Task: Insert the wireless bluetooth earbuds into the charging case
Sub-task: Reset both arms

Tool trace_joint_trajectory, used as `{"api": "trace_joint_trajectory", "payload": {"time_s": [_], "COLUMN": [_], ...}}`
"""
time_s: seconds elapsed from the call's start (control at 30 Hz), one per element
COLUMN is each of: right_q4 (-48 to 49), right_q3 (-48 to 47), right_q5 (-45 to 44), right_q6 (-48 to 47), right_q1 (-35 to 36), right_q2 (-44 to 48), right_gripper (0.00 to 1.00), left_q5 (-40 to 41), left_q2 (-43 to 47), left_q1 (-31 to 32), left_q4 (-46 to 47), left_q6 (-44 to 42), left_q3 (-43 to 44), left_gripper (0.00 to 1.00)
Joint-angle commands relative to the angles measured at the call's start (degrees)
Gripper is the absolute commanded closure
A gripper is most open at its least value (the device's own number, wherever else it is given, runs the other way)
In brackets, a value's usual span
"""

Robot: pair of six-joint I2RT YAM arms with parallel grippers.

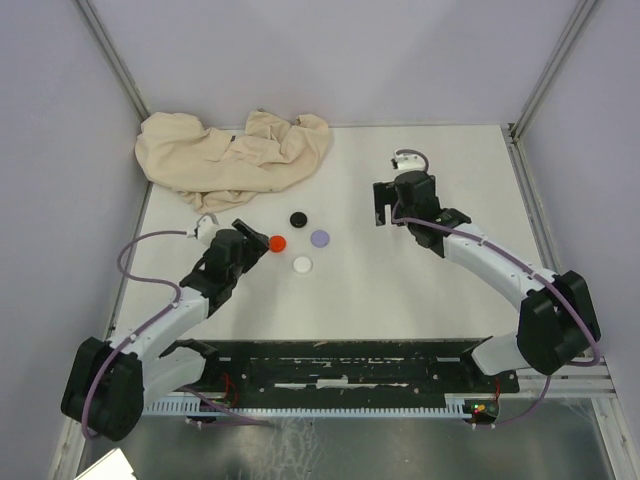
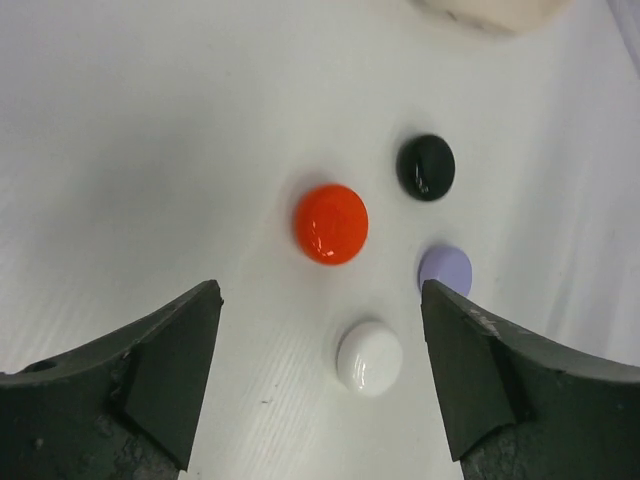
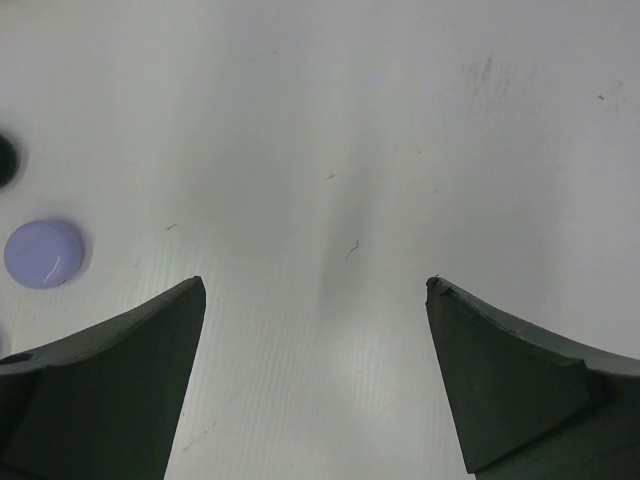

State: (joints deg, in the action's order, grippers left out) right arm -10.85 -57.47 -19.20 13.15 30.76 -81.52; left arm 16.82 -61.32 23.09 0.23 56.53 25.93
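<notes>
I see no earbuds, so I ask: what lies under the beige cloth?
Only the crumpled cloth itself shows, at the far left of the table. Whatever lies beneath is covered.

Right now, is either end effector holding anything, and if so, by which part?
Nothing is held. The left end effector and the right end effector both stand open, with only bare table or loose discs beneath them.

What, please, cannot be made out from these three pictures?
Top view: anything under the beige cloth is hidden by its folds.
Right wrist view: the black disc is cut off by the left edge.
Left wrist view: the purple disc is partly covered by a finger of the left gripper.
All views: no earbuds show; whether hidden or too small, I cannot tell.
</notes>
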Motion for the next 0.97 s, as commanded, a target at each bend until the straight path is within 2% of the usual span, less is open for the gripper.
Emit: {"api": "trace_joint_trajectory", "payload": {"time_s": [0.0,0.23,0.43,0.7,0.83,0.93], "right_q4": [-4.72,-9.65,-24.06,-32.06,-34.46,-35.73], "right_q3": [-5.18,-7.91,-16.40,-19.04,-20.53,-20.86], "right_q5": [-4.27,-17.28,-28.90,-35.58,-35.92,-35.25], "right_q6": [8.01,18.43,27.04,34.39,36.12,41.27], "right_q1": [-3.62,-5.55,-5.55,-5.55,-5.61,-5.74], "right_q2": [-0.70,-0.45,-4.43,-6.96,-8.98,-9.15], "right_gripper": [0.00,0.00,0.01,0.00,0.00,0.00], "left_q5": [14.84,8.25,3.01,-2.04,-4.40,-5.62], "left_q2": [3.54,-3.75,-8.89,-10.79,-10.65,-10.58], "left_q1": [-2.39,-11.97,-19.17,-30.11,-31.03,-31.01], "left_q4": [-5.37,-2.26,0.98,1.95,2.70,3.45], "left_q6": [2.21,-0.22,-0.38,-0.07,0.29,0.96], "left_q3": [1.95,6.21,10.10,13.87,13.78,12.61], "left_gripper": [0.12,0.12,0.12,0.11,0.11,0.11]}}
